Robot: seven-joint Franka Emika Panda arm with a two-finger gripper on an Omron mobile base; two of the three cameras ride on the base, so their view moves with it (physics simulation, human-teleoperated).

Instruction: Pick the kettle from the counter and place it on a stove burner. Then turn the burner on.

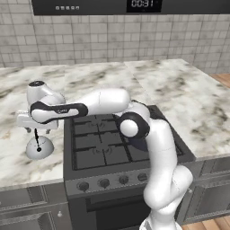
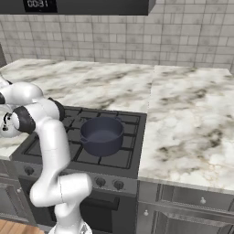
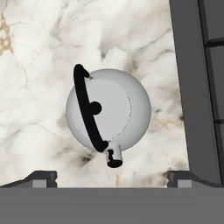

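Small silvery-white dome kettle (image 3: 108,109) upright on white veined marble counter (image 3: 39,52); two-finger gripper (image 3: 112,177) above it, spread wide, holding nothing.

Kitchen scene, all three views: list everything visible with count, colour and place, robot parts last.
kettle: one, silvery-white with black handle, on the counter left of the stove, under the hand
counter: white marble, both sides of the stove
pot: one, dark blue-grey, on a stove burner at the right
stove: dark grey, black grates, front knobs
wall: grey tiles
gripper: open, above the kettle
arm: white, dark joints
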